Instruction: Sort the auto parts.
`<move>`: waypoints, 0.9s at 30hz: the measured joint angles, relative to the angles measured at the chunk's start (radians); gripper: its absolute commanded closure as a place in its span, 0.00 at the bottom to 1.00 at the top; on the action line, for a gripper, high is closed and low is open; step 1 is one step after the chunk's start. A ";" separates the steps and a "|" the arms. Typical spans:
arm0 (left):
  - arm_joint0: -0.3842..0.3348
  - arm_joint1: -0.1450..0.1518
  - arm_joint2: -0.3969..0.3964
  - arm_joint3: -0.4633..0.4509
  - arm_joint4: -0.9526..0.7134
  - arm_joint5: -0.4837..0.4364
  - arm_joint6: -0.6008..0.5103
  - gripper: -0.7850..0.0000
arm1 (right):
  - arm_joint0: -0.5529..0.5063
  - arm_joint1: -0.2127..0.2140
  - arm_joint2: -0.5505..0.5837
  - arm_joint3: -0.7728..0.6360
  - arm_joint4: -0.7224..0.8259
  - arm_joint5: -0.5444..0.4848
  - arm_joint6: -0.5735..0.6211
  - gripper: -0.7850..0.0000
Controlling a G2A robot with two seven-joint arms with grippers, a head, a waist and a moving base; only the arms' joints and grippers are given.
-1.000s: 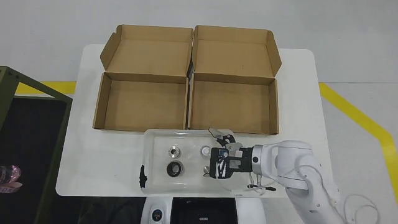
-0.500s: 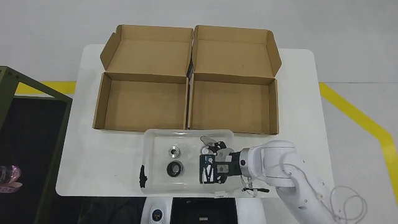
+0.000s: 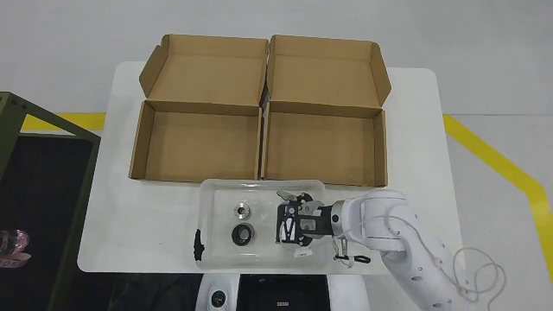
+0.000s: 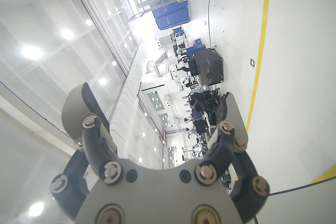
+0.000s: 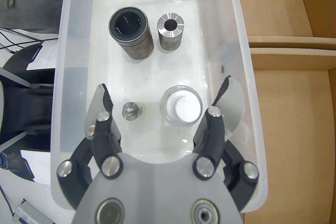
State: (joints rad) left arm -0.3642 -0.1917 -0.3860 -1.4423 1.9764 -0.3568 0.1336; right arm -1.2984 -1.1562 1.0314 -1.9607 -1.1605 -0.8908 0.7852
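Standing in the clear bin are a dark bearing sleeve, bored steel bushing, small stud and clear cap. Right gripper hangs over stud and cap, fingers apart; left gripper likewise spread.

Browns, whites, metal greys
Brown cardboard boxes, white table — clear bin, silver bushing, dark grey bearing black inside.
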 measured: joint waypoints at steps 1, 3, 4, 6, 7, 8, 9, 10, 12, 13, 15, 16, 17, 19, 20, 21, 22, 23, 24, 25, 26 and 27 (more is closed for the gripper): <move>0.000 0.000 0.000 0.000 0.000 0.000 0.000 0.00 | 0.001 0.001 0.000 0.002 0.001 0.004 -0.001 0.21; 0.000 0.000 0.000 0.000 0.000 0.000 0.000 0.00 | 0.003 0.003 0.002 0.007 0.001 0.012 -0.005 0.26; 0.000 0.000 0.000 0.000 0.000 0.000 0.000 0.00 | 0.004 0.004 0.003 0.009 0.001 0.016 -0.007 0.28; 0.000 0.000 0.000 0.000 0.000 0.000 0.000 0.00 | 0.006 0.007 0.007 0.014 -0.004 0.025 -0.014 0.35; 0.000 0.000 0.000 0.000 0.000 0.000 0.000 0.00 | 0.007 0.008 0.008 0.016 -0.007 0.028 -0.017 0.38; 0.000 0.000 0.000 0.000 0.000 0.000 0.000 0.00 | 0.008 0.009 0.009 0.018 -0.013 0.032 -0.022 0.41; 0.000 0.000 0.000 0.000 0.000 0.000 0.000 0.00 | 0.009 0.010 0.008 0.018 -0.018 0.036 -0.025 0.44; 0.000 0.000 0.000 0.000 0.000 0.000 0.000 0.00 | 0.009 0.011 0.008 0.018 -0.022 0.039 -0.028 0.48; 0.000 0.000 0.000 0.000 0.000 0.000 0.000 0.00 | 0.009 0.013 0.006 0.018 -0.031 0.042 -0.033 0.52; 0.000 0.000 0.000 0.000 0.000 0.000 0.000 0.00 | 0.009 0.014 0.004 0.019 -0.034 0.043 -0.034 0.53; 0.000 0.000 0.000 0.000 0.000 0.000 0.000 0.00 | 0.012 0.015 -0.001 0.022 -0.040 0.045 -0.039 0.56; 0.000 0.000 0.000 0.000 0.000 0.000 0.000 0.00 | 0.013 0.015 -0.004 0.023 -0.043 0.047 -0.041 0.58; 0.000 0.000 0.000 0.000 0.000 0.000 0.000 0.00 | 0.015 0.016 -0.008 0.024 -0.046 0.050 -0.044 0.60; 0.000 0.000 0.000 0.000 0.000 0.000 0.000 0.00 | 0.018 0.016 -0.015 0.024 -0.052 0.054 -0.048 0.71; 0.000 0.000 0.000 0.000 0.000 0.000 0.000 0.00 | 0.020 0.017 -0.020 0.025 -0.056 0.056 -0.052 0.78; 0.000 0.000 0.000 0.000 0.000 0.000 0.000 0.00 | 0.021 0.017 -0.022 0.026 -0.057 0.056 -0.054 0.89; 0.000 0.000 0.000 0.000 0.000 0.000 0.000 0.00 | 0.023 0.018 -0.025 0.026 -0.058 0.056 -0.056 0.99; 0.000 0.000 0.000 0.000 0.000 0.000 0.000 0.00 | 0.025 0.018 -0.027 0.026 -0.059 0.054 -0.058 1.00; 0.000 0.000 0.000 0.000 0.000 0.000 0.000 0.00 | 0.027 0.019 -0.028 0.026 -0.058 0.053 -0.061 1.00; 0.000 0.000 0.000 0.000 0.000 0.000 0.000 0.00 | 0.028 0.020 -0.028 0.023 -0.057 0.052 -0.063 1.00; 0.000 0.000 0.000 0.000 0.000 0.000 0.000 0.00 | 0.029 0.021 -0.027 0.018 -0.054 0.050 -0.067 1.00; 0.000 0.000 0.000 0.000 0.000 0.000 0.000 0.00 | 0.029 0.022 -0.025 0.012 -0.053 0.048 -0.070 1.00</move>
State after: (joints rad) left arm -0.3642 -0.1917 -0.3860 -1.4423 1.9764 -0.3568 0.1336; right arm -1.2695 -1.1340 1.0063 -1.9484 -1.2130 -0.8428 0.7154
